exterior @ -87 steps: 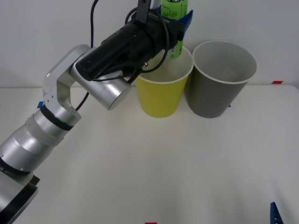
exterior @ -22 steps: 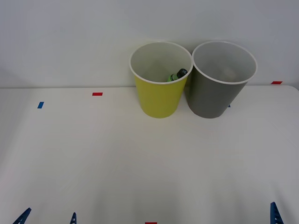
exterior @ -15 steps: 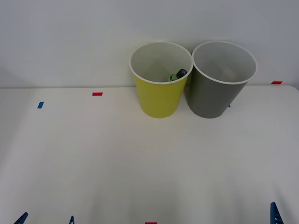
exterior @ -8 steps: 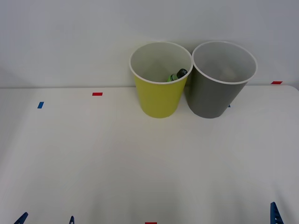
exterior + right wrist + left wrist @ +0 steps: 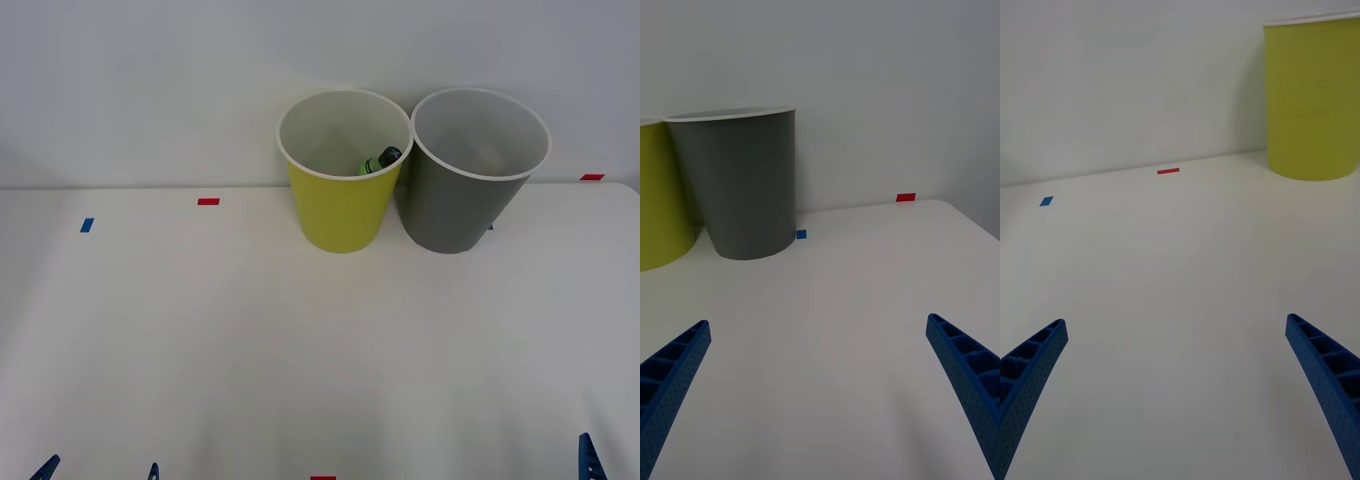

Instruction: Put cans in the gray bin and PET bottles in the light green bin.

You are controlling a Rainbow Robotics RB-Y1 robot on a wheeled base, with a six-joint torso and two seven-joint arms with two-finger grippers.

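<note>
Lying tilted inside the light green bin (image 5: pixel 343 215), your PET bottle (image 5: pixel 378 162) shows just its black cap and a strip of green label above the near rim; the rest is hidden by the bin wall. Beside it, on the right, the gray bin (image 5: pixel 463 205) stands upright, the two rims touching or nearly so, you can't tell which. Something pale sits deep in the gray bin, too faint to make out. Both bins are at the far edge of the white surface (image 5: pixel 320 350), against the wall. Small red and blue tape marks dot the surface. Your left gripper (image 5: pixel 1180 397) hangs low at the near left, fingers spread wide, holding nothing, only the blue tips peeking in from the front view's bottom edge. Your right gripper (image 5: pixel 820 397) is at the near right, also spread and empty, one tip cut off at the corner.
</note>
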